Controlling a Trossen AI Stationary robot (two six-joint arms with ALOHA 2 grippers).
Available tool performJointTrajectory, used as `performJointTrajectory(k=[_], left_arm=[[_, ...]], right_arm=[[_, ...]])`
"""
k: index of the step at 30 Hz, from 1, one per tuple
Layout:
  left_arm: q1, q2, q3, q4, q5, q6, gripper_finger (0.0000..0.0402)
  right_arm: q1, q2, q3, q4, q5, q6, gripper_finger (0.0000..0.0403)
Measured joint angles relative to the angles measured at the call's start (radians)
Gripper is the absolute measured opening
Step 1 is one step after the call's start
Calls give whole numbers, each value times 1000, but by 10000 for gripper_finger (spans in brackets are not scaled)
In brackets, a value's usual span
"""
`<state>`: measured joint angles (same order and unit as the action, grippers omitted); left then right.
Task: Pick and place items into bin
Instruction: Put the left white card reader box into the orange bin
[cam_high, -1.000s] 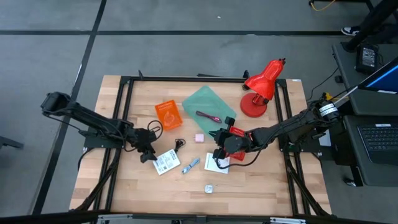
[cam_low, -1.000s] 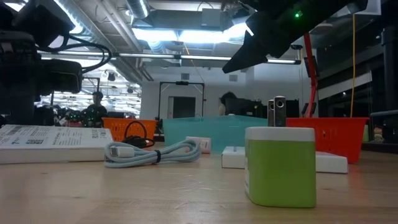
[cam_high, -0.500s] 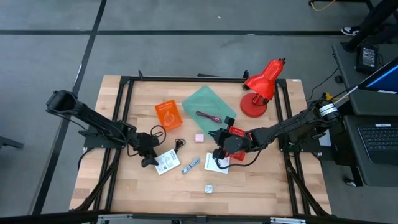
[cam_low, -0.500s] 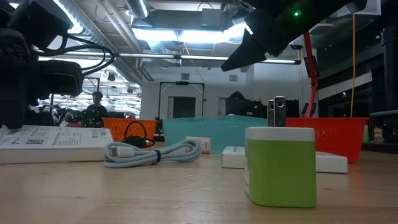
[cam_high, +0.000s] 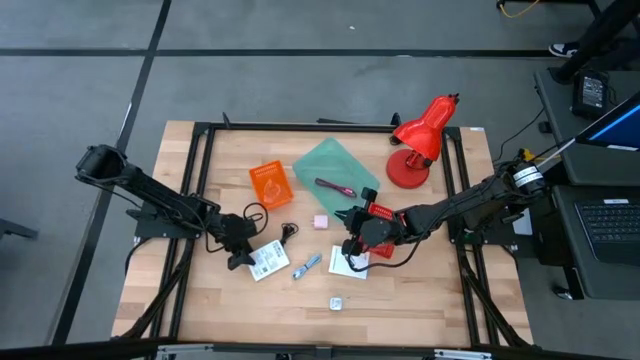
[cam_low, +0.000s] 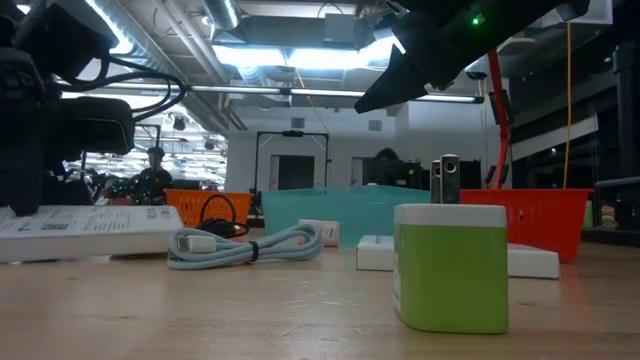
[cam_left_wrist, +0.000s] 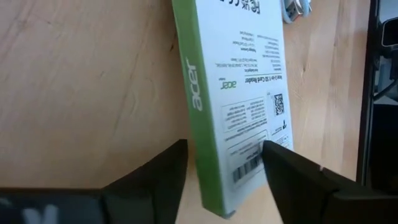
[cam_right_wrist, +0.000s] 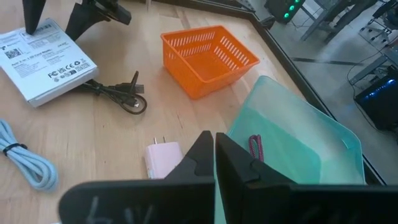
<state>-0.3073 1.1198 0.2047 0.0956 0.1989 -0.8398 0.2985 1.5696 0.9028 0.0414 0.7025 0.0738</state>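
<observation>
One item only, the maroon cable (cam_high: 335, 187), was seen lying in the teal bin (cam_high: 322, 163); the orange basket (cam_high: 270, 185) appeared empty. Most of the work was judged to be left. Loose on the table (cam_high: 420, 290) were the white box (cam_high: 267, 262), the black cable (cam_high: 288, 231), the pink charger (cam_high: 321, 221), the pale blue cable (cam_high: 306, 266), a second white box (cam_high: 343, 264) and a small pale block (cam_high: 336, 302).

The left gripper (cam_high: 238, 257) was set at the white box, its fingers (cam_left_wrist: 155, 180) spread to either side of the box's end; whether they pressed it could not be told, and the box looked slightly raised at one end in the low view. The right gripper (cam_right_wrist: 214, 163) was held above the table between the pink charger and the second white box, fingers closed together with nothing between them. The red lamp (cam_high: 420, 140) was left aside.
</observation>
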Motion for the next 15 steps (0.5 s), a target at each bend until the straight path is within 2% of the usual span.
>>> performJointTrajectory(k=[9,15], left_arm=[[0,-7,2,19,33,11,78],[0,-37,1,20,70,15,34]], right_arm=[[0,0,0,0,0,0,0],[0,0,0,-1,0,0,0]])
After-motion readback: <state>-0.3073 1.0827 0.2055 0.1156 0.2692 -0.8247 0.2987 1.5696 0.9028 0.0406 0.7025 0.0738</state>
